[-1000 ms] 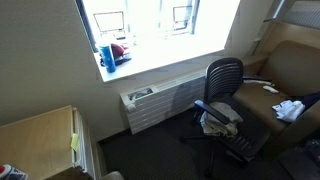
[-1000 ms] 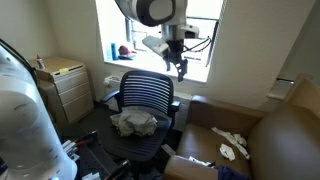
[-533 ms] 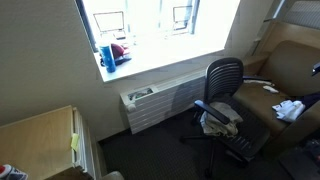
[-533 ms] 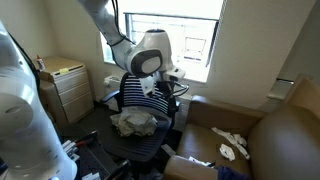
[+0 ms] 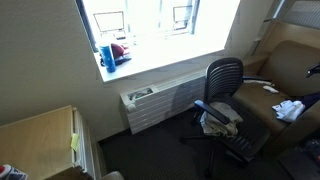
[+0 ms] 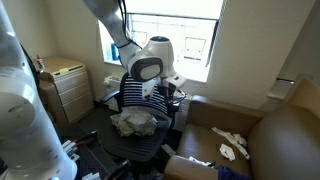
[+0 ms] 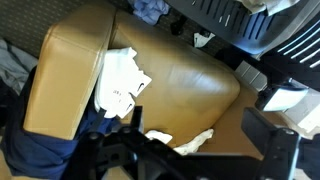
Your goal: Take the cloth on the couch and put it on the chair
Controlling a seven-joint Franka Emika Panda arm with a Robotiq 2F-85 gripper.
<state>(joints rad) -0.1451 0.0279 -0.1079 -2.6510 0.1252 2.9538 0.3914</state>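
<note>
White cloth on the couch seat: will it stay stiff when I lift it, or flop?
Likely floppy: the white cloth lies crumpled with folded edges on the couch, so it should drape. Probably light, since it looks thin. Gripped at one edge, its corners may trail.

Tally: one office chair (image 6: pixel 150 92), one brown couch (image 6: pixel 275 140), one wooden cabinet (image 6: pixel 62 85) at 9 o'clock, and one radiator (image 5: pixel 158 103) under one window (image 5: pixel 150 25). Cloths, four counted in an exterior view: one crumpled cloth (image 6: pixel 135 122) on the chair seat and three white ones on the couch cushion at 4 o'clock, the upper cloth (image 6: pixel 225 137), the middle cloth and the lower cloth (image 6: pixel 236 152). By the window at 10 o'clock: one blue cup (image 5: pixel 107 55), one red object (image 5: pixel 120 49).
</note>
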